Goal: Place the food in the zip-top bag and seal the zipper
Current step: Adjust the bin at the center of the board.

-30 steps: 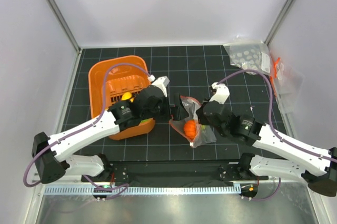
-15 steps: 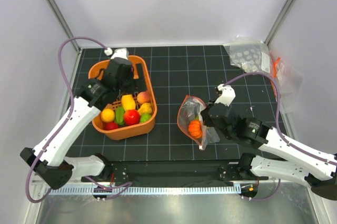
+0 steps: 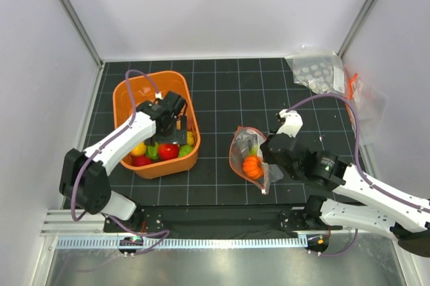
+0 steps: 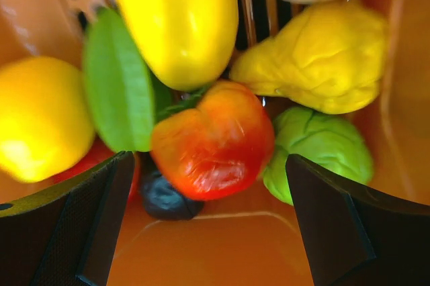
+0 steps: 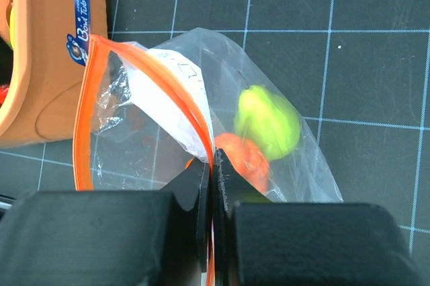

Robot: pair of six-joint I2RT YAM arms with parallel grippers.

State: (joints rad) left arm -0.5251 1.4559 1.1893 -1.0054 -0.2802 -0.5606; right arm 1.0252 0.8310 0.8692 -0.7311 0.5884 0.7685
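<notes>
The food lies mostly in the orange basket (image 3: pixel 131 88). My left gripper (image 3: pixel 172 129) is down inside it and open. In the left wrist view its wide-apart fingers (image 4: pixel 67 232) flank a red fruit (image 4: pixel 211 141), with yellow pieces (image 4: pixel 178 17), a green leafy piece (image 4: pixel 322 152) and a dark piece (image 4: pixel 164 199) around it. The zip-top bag (image 3: pixel 243 146) stands open right of the basket, with an orange piece (image 3: pixel 252 166) inside. My right gripper (image 5: pixel 213 158) is shut on the zipper (image 5: pixel 154 74). Through the bag I see a green fruit (image 5: pixel 269 121) and an orange one (image 5: pixel 245 158).
Other clear bags (image 3: pixel 319 71) lie at the back right corner, one with an orange strip (image 3: pixel 353 88) against the right wall. White walls close in the black gridded mat (image 3: pixel 222 91). The basket's side (image 5: pixel 47 64) is close to the bag's mouth.
My left arm swung from the bag's mouth over to the basket and dropped in among the fruit. The right gripper kept its hold on the bag, which shifted slightly.
</notes>
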